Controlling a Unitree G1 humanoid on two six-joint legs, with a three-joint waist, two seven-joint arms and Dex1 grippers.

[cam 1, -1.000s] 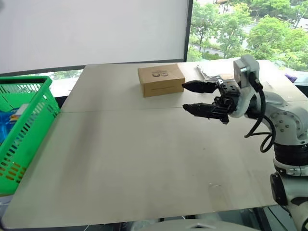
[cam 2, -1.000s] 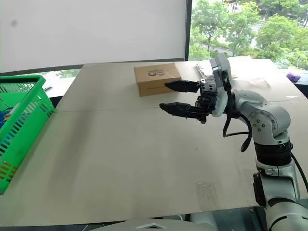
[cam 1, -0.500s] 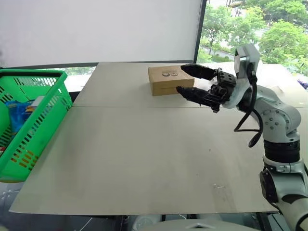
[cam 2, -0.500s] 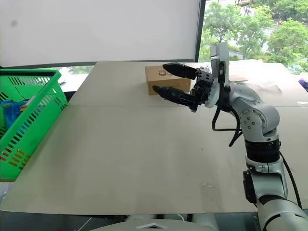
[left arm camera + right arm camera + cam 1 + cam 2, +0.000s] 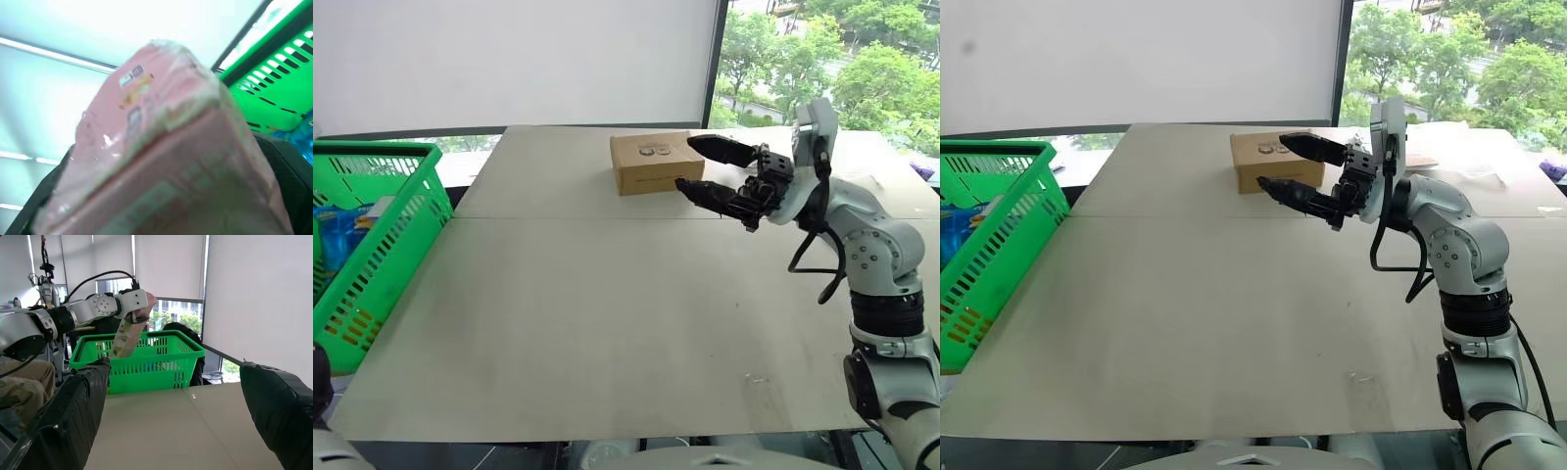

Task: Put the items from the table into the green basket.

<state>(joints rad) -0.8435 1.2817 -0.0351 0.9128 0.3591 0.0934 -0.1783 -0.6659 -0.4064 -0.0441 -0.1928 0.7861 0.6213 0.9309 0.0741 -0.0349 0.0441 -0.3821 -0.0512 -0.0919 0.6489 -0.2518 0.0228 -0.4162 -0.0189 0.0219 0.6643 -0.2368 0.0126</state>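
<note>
The left gripper [image 5: 138,308] is at the pink carton [image 5: 128,335] over the green basket [image 5: 146,363] off the counter's [image 5: 607,323] left edge; I cannot tell whether its fingers have let go. Right gripper [image 5: 705,168]: fingers apart, empty. Next, drop the carton in

1. Head stereo pair: high, facing forward-down over table [image 5: 607,323]; both share green basket [image 5: 372,245]
2. Left wrist: close on pink carton [image 5: 161,161]
3. Right wrist: level, towards basket
</note>
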